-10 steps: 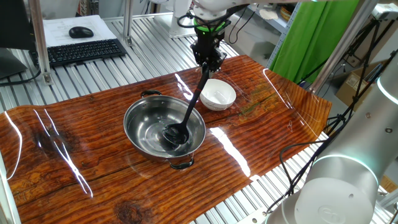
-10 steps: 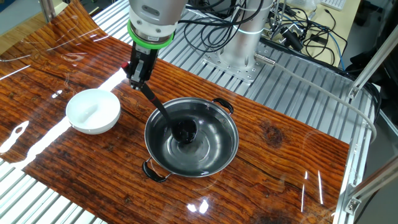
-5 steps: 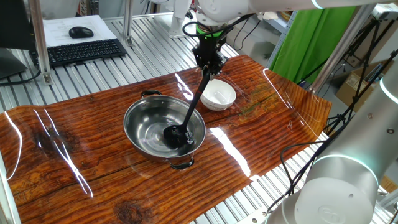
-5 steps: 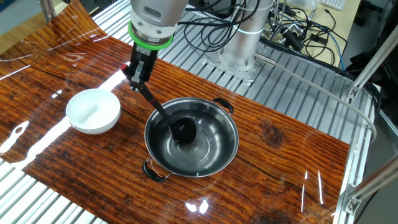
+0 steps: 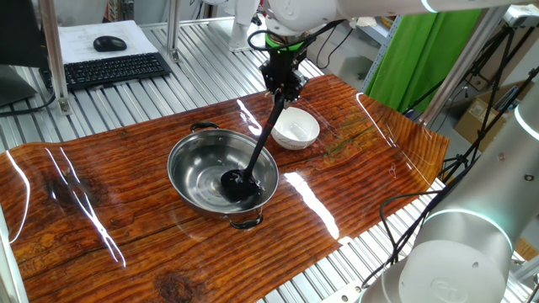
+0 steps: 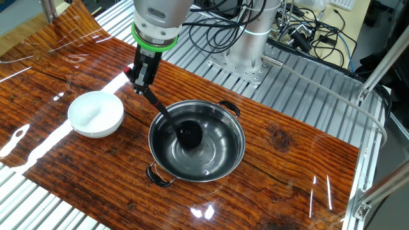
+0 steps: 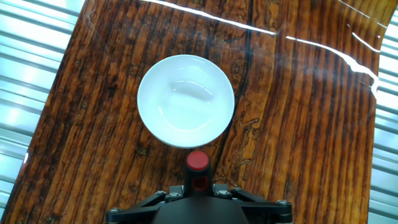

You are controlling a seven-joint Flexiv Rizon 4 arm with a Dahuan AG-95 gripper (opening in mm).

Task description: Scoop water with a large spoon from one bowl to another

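Note:
My gripper (image 5: 284, 87) is shut on the upper end of the large spoon (image 5: 262, 141), a black ladle that slants down to the left. Its round scoop (image 6: 189, 133) sits low inside the steel bowl (image 6: 236, 152), near the middle. Water (image 5: 202, 181) shows only as a faint shine on that bowl's bottom. The small white bowl (image 5: 296, 128) stands just beside the steel one, almost under my gripper (image 6: 143, 80). In the hand view the white bowl (image 7: 185, 99) lies straight below, and the handle's red end (image 7: 198, 160) pokes out between the jaws. I cannot tell whether the scoop holds water.
The bowls stand on a glossy wooden board (image 5: 101, 219) over a slatted metal table. A keyboard (image 5: 114, 69) and a mouse (image 5: 109, 43) lie at the back left. The arm's base (image 6: 246, 51) with cables is behind the board. A grey robot body (image 5: 459, 252) fills the near right.
The gripper has hardly moved, and the ladle's scoop is still inside the steel bowl. The bowls have not moved.

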